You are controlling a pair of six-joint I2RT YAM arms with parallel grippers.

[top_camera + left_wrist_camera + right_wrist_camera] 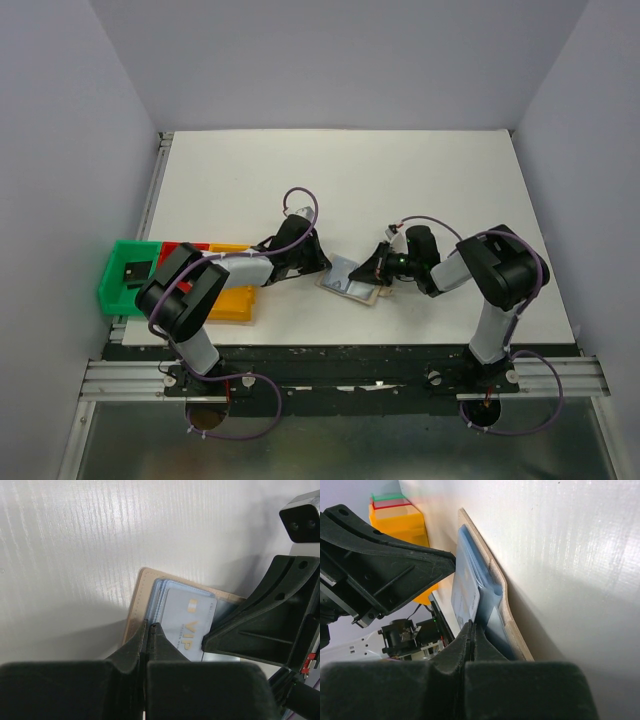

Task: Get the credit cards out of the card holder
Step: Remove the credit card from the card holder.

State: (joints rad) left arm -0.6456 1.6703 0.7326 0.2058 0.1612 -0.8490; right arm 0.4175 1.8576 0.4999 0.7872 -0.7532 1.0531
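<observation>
The card holder (365,293) lies open on the white table between my two grippers, tan outside, light blue-grey inside. In the left wrist view its tan edge (136,600) runs into my left gripper (148,625), which is shut on that edge. A silver-grey credit card (186,622) marked VIP sticks partly out of a pocket. In the right wrist view my right gripper (471,625) is shut on the corner of this card (465,587), beside the holder's tan rim (497,577). From above, the left gripper (322,265) and right gripper (370,275) meet at the holder. Other cards are hidden.
Green (125,285), red (180,247) and yellow (235,302) plastic bins stand at the table's left front edge, close to the left arm. A small black chunky object (133,272) sits in the green bin. Grey walls close in the table at the back and sides.
</observation>
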